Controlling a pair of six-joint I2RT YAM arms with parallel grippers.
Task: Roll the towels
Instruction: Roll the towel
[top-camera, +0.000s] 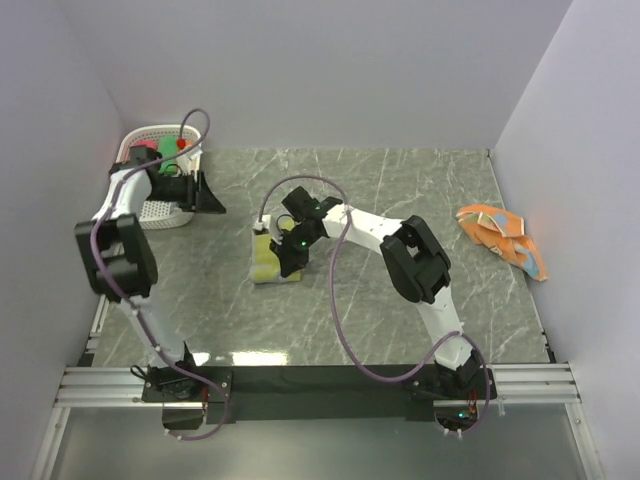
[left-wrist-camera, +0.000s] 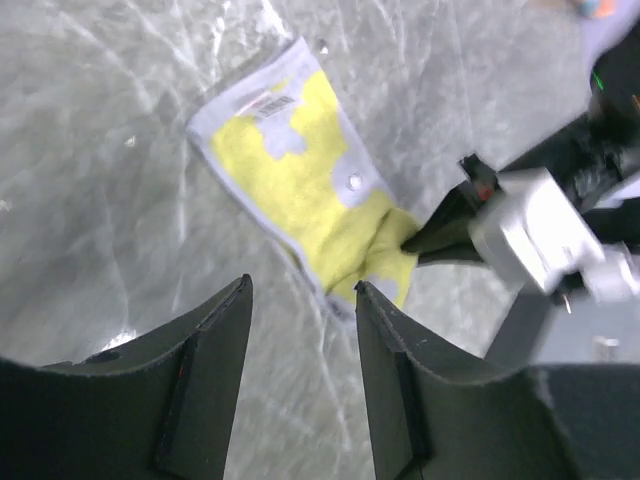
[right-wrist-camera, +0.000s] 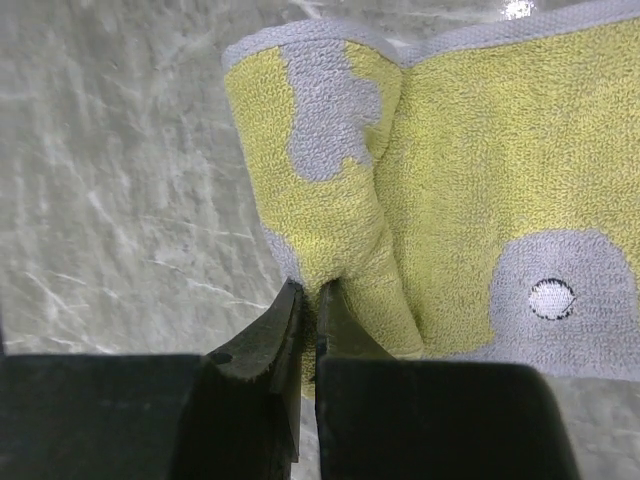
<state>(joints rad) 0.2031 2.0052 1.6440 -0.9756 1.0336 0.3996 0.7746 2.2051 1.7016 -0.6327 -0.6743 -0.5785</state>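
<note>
A yellow towel with grey patches (top-camera: 265, 265) lies mid-table, its near end folded over. It also shows in the left wrist view (left-wrist-camera: 290, 180) and the right wrist view (right-wrist-camera: 450, 180). My right gripper (top-camera: 288, 250) is shut on a pinched fold at that end of the yellow towel (right-wrist-camera: 312, 292); it shows in the left wrist view too (left-wrist-camera: 432, 236). My left gripper (top-camera: 205, 190) is open and empty, held above the table next to the basket, its fingers (left-wrist-camera: 215, 330) pointing toward the towel. An orange towel with light-blue marks (top-camera: 505, 235) lies crumpled at the far right.
A white perforated basket (top-camera: 155, 212) stands at the back left under my left arm, holding a green towel (top-camera: 165, 155) and a pink-red one (top-camera: 137, 152). Walls close in the table on the left, back and right.
</note>
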